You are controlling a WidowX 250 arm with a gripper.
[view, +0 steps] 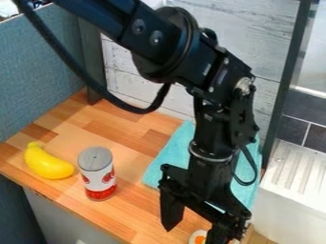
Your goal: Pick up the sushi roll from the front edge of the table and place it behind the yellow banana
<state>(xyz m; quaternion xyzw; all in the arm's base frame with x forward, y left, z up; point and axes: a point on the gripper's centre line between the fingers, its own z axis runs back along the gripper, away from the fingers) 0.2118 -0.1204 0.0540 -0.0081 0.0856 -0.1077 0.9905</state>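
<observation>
Pictured at left, a blue-gray fabric partition [38, 76] along one side of a wooden tabletop [130, 128]. On the tabletop's left part, near the front edge, a yellow toy banana [49, 164], lying with narrow end toward the partition and thick end toward a can [98, 178]. Just beside the banana, that can, standing upright, gray on top, white and red around the side. Behind, a wall of pale, weathered-look boards [130, 64]. Farther right, toward the tabletop's right edge, a turquoise cloth [170, 155], partly hidden behind the black arm [213, 124] slanting in from the upper left. Below, over the near right part of the tabletop, the black gripper [193, 234], pointed down with fingers spread well apart. Seen between those fingers, close to the front, a toy fried egg [200, 239], white with an orange yolk, partly out of frame. At far right, a dark upright post [287, 71], dark tiles [307, 133] and a white ridged surface [296, 174].
</observation>
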